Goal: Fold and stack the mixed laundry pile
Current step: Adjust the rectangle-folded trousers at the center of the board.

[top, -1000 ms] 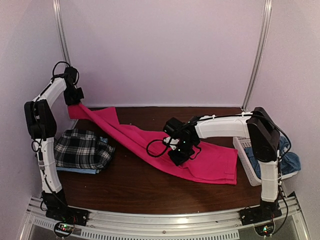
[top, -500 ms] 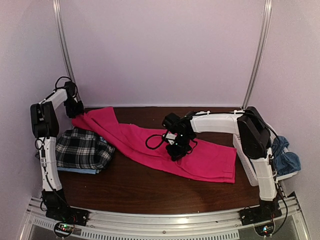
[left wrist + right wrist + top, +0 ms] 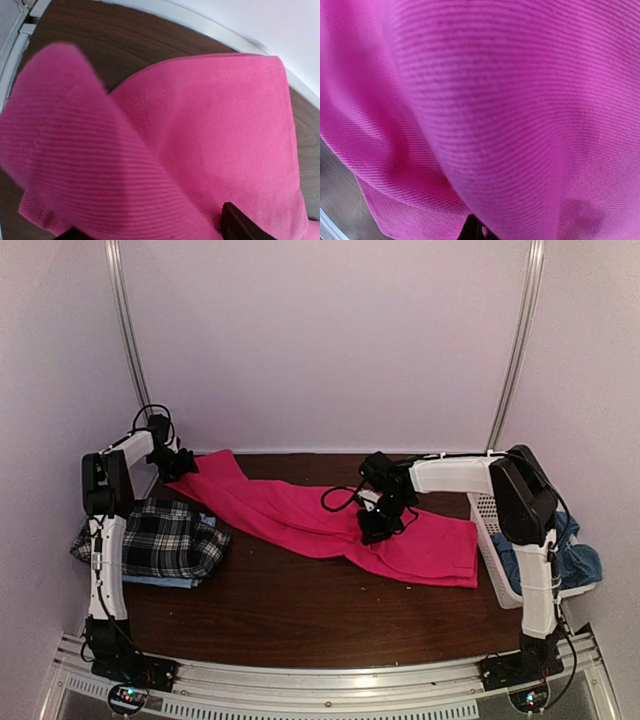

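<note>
top external — trousers (image 3: pixel 300 515) strung left tool (image 3: pixel 185 468) — right tool (image 3: pixel 378 528).

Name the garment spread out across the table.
The hot-pink trousers; the plaid shirt lies folded at left, the blue cloth sits in the basket.

Dark wood desk (image 3: pixel 300 610), pale lilac walls (image 3: pixel 320 340) on three sides, two metal corner posts (image 3: pixel 122 320), aluminium rail (image 3: pixel 330 680) along near edge, soft pinkish light.

Hot-pink trousers (image 3: pixel 200 125) ribbed matt cloth, table (image 3: pixel 300 610) seemingly smooth wood.
</note>
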